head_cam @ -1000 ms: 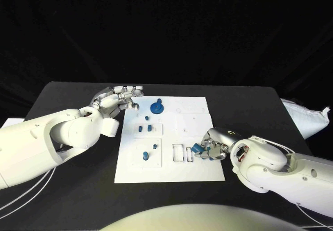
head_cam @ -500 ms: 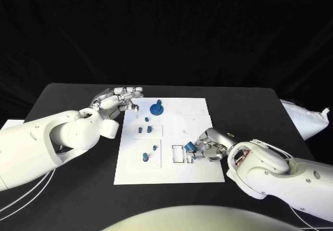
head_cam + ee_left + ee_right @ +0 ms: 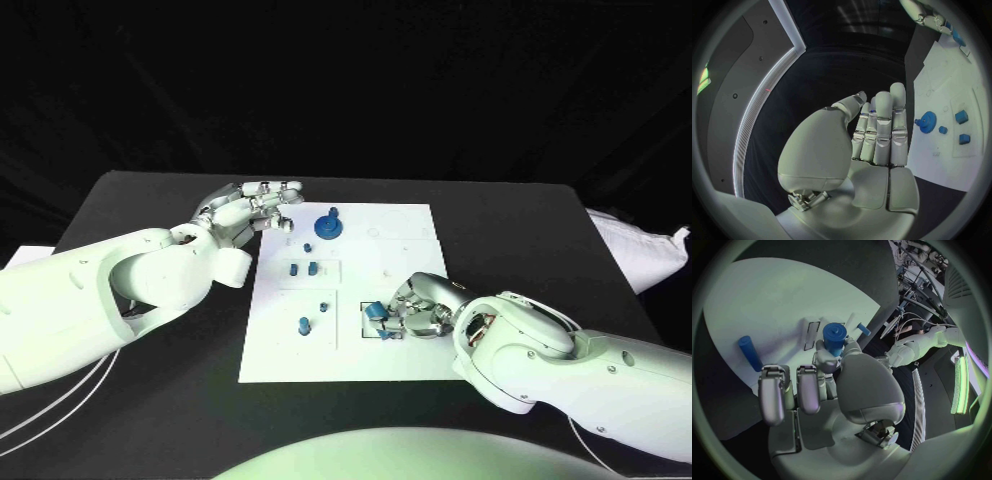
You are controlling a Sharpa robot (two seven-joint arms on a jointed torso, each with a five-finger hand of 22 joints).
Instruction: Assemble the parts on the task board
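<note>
Head view puts your right hand (image 3: 418, 312) low on the white board (image 3: 404, 220), just right of centre frame, its fingers (image 3: 831, 356) clamped on a blue peg (image 3: 834, 335) carried at a tilt over the narrow slots there, likely to be put in. Your left hand (image 3: 248, 205) waits off the board's upper-left corner above the bench (image 3: 159, 195), fingers together and holding nothing, apparently parked clear of the blue gear (image 3: 327, 225).
</note>
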